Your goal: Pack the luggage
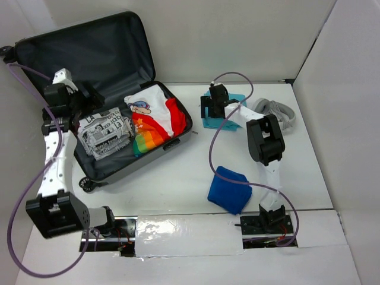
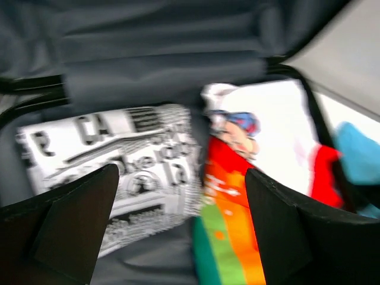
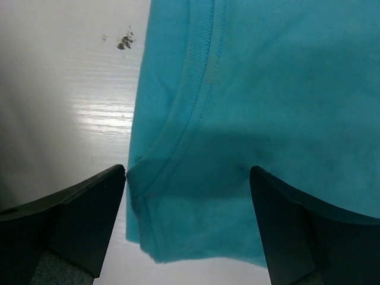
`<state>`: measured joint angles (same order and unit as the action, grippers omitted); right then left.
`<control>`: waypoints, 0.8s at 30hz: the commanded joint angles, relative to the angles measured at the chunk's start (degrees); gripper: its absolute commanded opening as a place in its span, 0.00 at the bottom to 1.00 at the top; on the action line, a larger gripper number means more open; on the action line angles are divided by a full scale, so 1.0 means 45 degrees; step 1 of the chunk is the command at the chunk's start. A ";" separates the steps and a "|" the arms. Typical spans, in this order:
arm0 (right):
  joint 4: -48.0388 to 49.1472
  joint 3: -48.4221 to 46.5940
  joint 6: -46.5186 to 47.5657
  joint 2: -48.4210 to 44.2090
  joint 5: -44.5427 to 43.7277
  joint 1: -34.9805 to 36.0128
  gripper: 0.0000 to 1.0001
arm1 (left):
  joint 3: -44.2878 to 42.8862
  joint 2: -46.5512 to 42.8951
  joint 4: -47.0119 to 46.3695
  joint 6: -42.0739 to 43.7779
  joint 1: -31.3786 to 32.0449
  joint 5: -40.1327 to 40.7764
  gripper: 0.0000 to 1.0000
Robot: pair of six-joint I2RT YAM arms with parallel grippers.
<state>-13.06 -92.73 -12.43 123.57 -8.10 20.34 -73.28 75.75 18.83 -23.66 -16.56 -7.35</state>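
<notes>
Sitting nearest, folded royal-blue fabric bundle (image 1: pixel 230 189) on white bench (image 1: pixel 172 184). Right gripper (image 3: pixel 187 175) hovering open directly above folded turquoise cotton shirt (image 3: pixel 285 89). Ribbed silver-grey hard-shell luggage (image 1: pixel 89 47) lying open far left, left gripper (image 2: pixel 183 172) gaping empty over it.

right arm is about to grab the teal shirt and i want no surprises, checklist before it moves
1. right gripper open: ok.
2. teal shirt under its fingers: ok, the shirt's edge lies between them.
3. fingers touching the shirt: cannot tell.
4. luggage lid open: ok.
5. left gripper empty: ok, open.
6. left gripper out of the luggage: not ok, it hangs over the packed clothes.
</notes>
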 commanded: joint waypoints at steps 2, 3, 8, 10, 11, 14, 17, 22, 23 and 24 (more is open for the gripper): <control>-0.0692 -0.1482 0.0906 0.0839 0.0139 0.0031 0.92 | 0.0911 -0.1245 -0.0552 -0.0211 0.0632 -0.1159 1.00; -0.0808 -0.1600 0.0906 0.0996 0.0275 0.0031 0.92 | 0.1048 -0.1401 -0.0552 -0.0211 0.0806 -0.1391 1.00; -0.0654 -0.1192 0.0906 0.1505 0.0278 0.0148 0.86 | 0.2005 -0.2123 -0.0552 -0.0367 0.1082 -0.1100 1.00; -0.0419 -0.0509 0.0789 0.1505 0.0120 0.0264 0.80 | 0.2143 -0.2281 -0.0260 -0.0367 0.1082 -0.0983 1.00; -0.0283 -0.0294 0.0789 0.1351 -0.0015 0.0266 0.76 | 0.2259 -0.2436 -0.0259 -0.0367 0.1082 -0.0983 1.00; 0.0146 0.0818 0.0634 0.0765 -0.0425 0.0382 0.63 | 0.2397 -0.2690 -0.0122 -0.0504 0.1199 -0.1099 1.00; 0.0596 0.2263 0.0457 -0.0130 -0.0427 0.0383 0.44 | 0.2631 -0.2809 -0.0122 -0.0621 0.1334 -0.1217 1.00; 0.1261 0.5265 -0.0031 -0.1929 0.0530 0.0655 0.20 | 0.2903 -0.2926 -0.0122 -0.0777 0.1744 -0.1917 1.00; 0.1261 0.5700 -0.0167 -0.2261 0.0685 0.0772 0.20 | 0.2904 -0.2926 -0.0122 -0.0777 0.1939 -0.2133 1.00; 0.1261 0.6110 -0.0284 -0.3018 0.0860 0.1044 0.20 | 0.2905 -0.3061 -0.0122 -0.0777 0.2076 -0.2386 1.00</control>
<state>-2.35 -71.53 -11.09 114.32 -8.54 21.87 -61.14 63.53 19.51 -26.02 -8.78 -13.76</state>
